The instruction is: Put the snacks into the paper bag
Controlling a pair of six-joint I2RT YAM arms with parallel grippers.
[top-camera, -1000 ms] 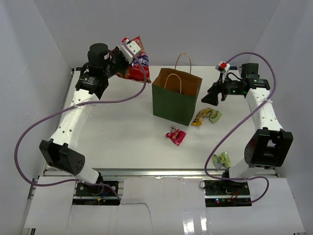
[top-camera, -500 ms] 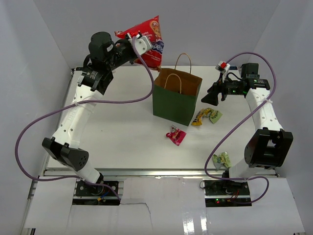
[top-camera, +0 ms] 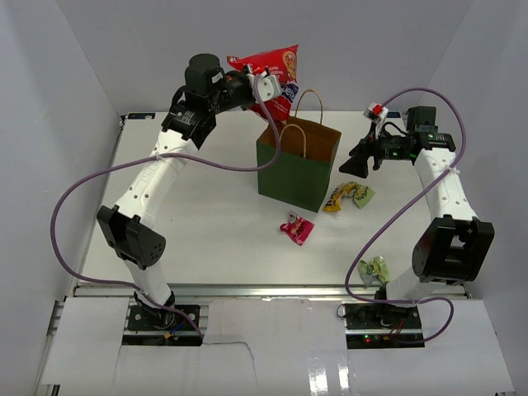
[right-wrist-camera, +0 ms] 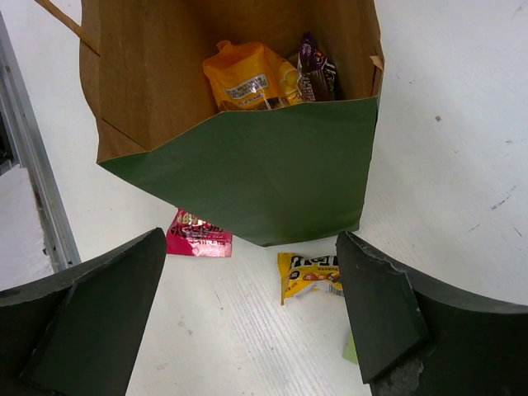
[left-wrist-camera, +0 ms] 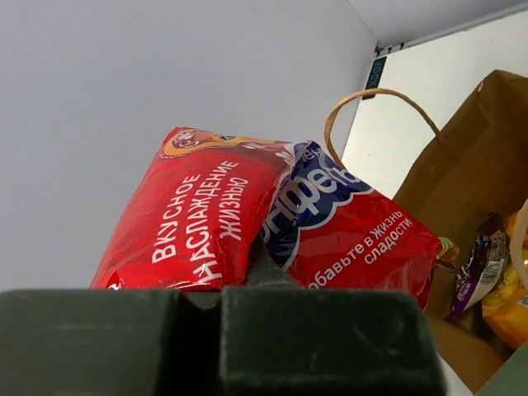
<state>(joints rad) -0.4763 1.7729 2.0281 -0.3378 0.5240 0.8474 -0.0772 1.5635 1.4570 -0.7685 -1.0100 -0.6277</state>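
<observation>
One red chip bag (top-camera: 272,66), clamped shut in the left pincer (top-camera: 266,85), had moved within the last second from the far-left corner of the bench (top-camera: 206,214) to just above the paper bag (top-camera: 289,177); a drop looked due next. The right pincer (top-camera: 355,163) stood wide and empty beside it.

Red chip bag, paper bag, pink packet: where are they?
Red chip bag (top-camera: 279,62), top view, red upper part.
Paper bag (top-camera: 289,177), top view, green side.
Pink packet (top-camera: 297,229), top view, its middle.

The left gripper (top-camera: 264,84) has swung up and to the right, carrying the large crinkly red chip bag (top-camera: 276,64) away from the far left of the table (top-camera: 206,214). It now hangs over the far-left rim of the dark green paper bag (top-camera: 290,177).
</observation>
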